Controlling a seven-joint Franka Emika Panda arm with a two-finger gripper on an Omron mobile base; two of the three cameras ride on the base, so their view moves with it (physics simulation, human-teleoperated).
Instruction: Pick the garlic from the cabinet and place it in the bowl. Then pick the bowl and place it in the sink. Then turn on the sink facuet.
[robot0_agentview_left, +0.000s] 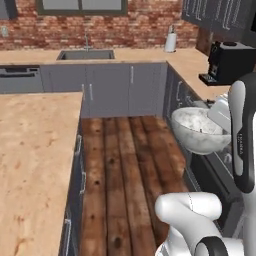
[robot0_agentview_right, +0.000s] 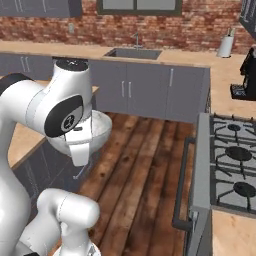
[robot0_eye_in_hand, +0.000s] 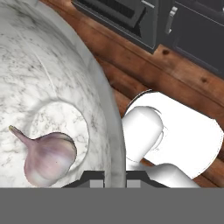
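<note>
Above the wooden floor (robot0_agentview_left: 125, 170), bowl (robot0_agentview_left: 197, 131) carried by the arm.
Gripper (robot0_eye_in_hand: 114, 177) pinches the bowl's rim; garlic (robot0_eye_in_hand: 46, 156) lies inside, sink (robot0_agentview_left: 86, 55) far across.

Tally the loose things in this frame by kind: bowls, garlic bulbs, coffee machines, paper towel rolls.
Bowl: 1
Garlic: 1, lying inside the bowl
Coffee machine: 1
Paper towel roll: 1
Total: 4

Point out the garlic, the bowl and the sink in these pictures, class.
garlic (robot0_eye_in_hand: 47, 158), hand view, on the bulb's rounded body.
bowl (robot0_agentview_left: 199, 142), left base view, on its outer wall below the rim.
sink (robot0_agentview_left: 86, 55), left base view, on the basin.
</note>
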